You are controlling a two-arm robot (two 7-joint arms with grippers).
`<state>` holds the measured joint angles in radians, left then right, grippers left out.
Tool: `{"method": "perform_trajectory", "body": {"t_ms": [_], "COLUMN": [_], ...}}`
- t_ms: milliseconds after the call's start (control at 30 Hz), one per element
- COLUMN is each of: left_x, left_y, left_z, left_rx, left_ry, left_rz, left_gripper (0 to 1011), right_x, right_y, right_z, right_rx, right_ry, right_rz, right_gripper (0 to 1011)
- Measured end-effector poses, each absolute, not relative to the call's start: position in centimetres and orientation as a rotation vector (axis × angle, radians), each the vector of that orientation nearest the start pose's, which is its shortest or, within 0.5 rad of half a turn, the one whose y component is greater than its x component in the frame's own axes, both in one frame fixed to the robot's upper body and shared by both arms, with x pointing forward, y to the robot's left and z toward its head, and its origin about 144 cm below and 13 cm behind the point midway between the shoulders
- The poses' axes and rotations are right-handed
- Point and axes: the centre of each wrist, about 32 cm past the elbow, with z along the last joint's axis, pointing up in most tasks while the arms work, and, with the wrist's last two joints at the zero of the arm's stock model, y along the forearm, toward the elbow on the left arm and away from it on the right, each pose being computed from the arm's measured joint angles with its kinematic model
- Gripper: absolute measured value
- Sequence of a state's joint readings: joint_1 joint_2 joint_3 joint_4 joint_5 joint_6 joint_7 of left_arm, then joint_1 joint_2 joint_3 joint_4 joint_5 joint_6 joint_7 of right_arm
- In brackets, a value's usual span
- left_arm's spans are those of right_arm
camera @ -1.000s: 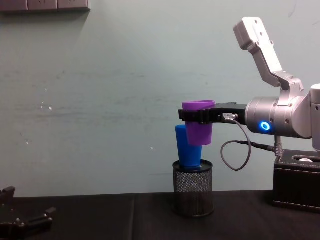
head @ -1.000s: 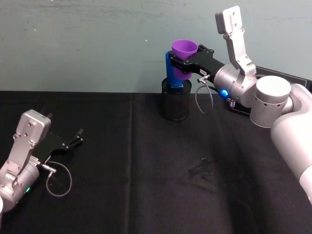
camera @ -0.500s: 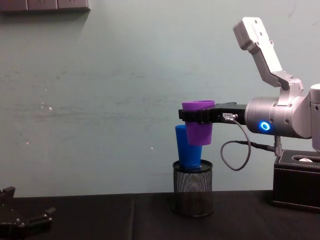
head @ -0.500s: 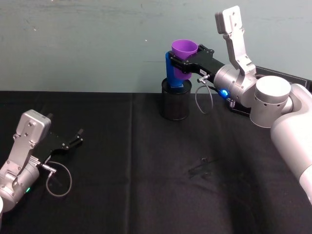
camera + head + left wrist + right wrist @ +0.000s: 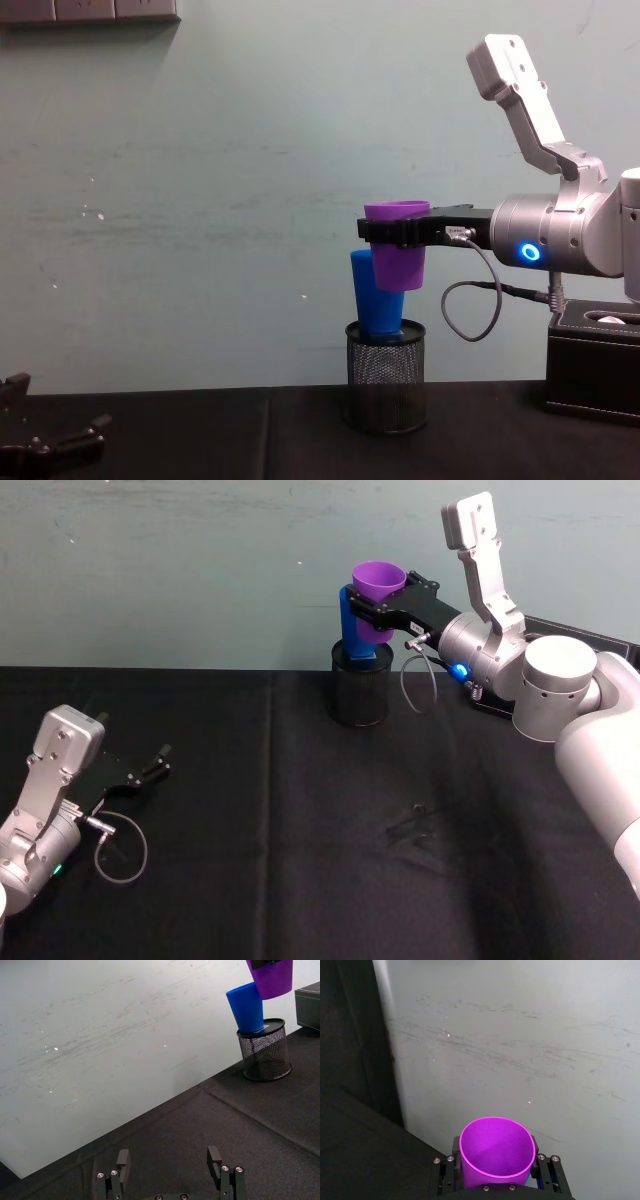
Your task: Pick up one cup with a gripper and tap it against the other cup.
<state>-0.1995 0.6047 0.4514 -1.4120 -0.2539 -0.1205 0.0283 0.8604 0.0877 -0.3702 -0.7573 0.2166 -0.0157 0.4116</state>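
My right gripper (image 5: 372,608) (image 5: 393,231) (image 5: 496,1172) is shut on the purple cup (image 5: 378,588) (image 5: 398,258) (image 5: 496,1152) (image 5: 272,977), holding it upright in the air at the back of the table. The blue cup (image 5: 350,628) (image 5: 372,295) (image 5: 246,1006) stands on a black mesh cylinder (image 5: 360,692) (image 5: 385,386) (image 5: 263,1049), tilted slightly. The purple cup's side overlaps the blue cup's upper edge; they look to be touching. My left gripper (image 5: 158,759) (image 5: 171,1159) (image 5: 50,445) rests open low at the table's left with nothing in it.
A black box (image 5: 592,360) (image 5: 500,702) sits at the back right, behind my right arm. The black cloth table (image 5: 300,830) stretches wide in front of the mesh cylinder. A pale green wall (image 5: 200,200) stands right behind the cups.
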Motion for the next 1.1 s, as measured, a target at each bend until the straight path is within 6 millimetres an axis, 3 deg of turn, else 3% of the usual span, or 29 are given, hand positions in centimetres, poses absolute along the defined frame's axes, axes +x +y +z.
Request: {"method": "perform_trajectory", "body": {"t_ms": [1100], "left_x": [48.86], "left_y": [30.97], "left_z": [113.98], "left_rx": [0.304], "left_ry": [-0.285], "left_rz": [1.248], "left_gripper": [1012], "right_x": [66.98], "right_y": [-19.34], "right_z": [125.10], "right_rx": [-0.086], "right_ry": [-0.088], "right_rz": [-0.972], "right_gripper": [741]}}
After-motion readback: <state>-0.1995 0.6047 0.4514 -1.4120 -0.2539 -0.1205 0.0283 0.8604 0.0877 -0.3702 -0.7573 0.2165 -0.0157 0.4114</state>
